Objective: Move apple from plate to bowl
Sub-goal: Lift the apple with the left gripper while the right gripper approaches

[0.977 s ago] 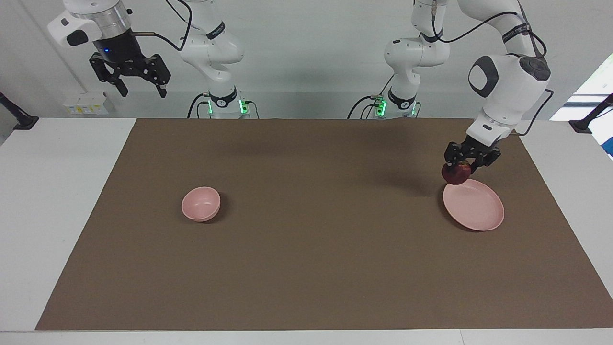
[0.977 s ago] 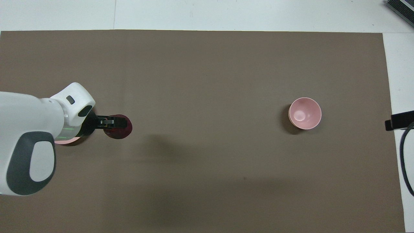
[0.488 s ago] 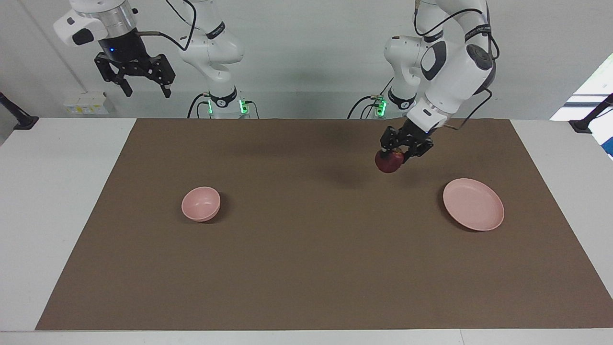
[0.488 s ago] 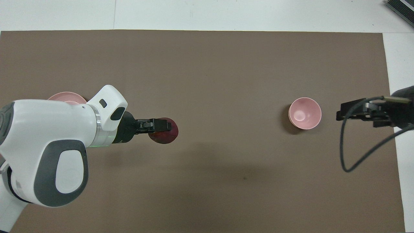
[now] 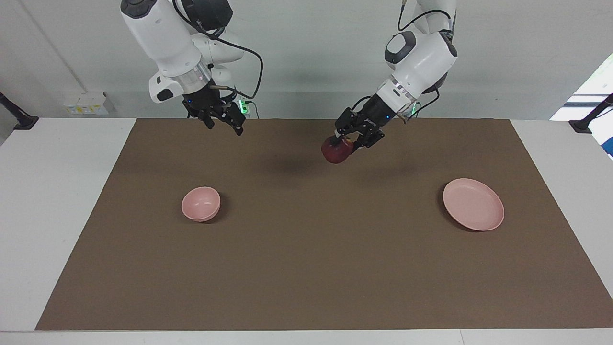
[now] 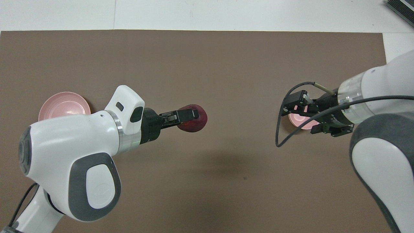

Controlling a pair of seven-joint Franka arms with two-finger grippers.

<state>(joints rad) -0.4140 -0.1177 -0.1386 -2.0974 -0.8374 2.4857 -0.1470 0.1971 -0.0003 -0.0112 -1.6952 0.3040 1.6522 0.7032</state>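
Brown matting covers most of a white table, with a pale wall above the robots' end and a strip of window at the edge by the left arm's end.

At the left gripper the jaws are clamped on the dark red apple, which hangs in the air over bare mat about midway along the table, between the bowl and the plate and touching neither. In the overhead view the apple shows past the black fingers, partly covered by them.

The right gripper hangs in the air with its jaws spread and nothing between them; from overhead it sits over the bowl and hides most of it, though the facing view shows it well above the mat.

The pale pink bowl stands on the mat toward the right arm's end. The pale pink plate lies toward the left arm's end with nothing on it; from overhead the left arm's white casing cuts off part of the plate.

Lettering on the arms' black bands is too small to read.
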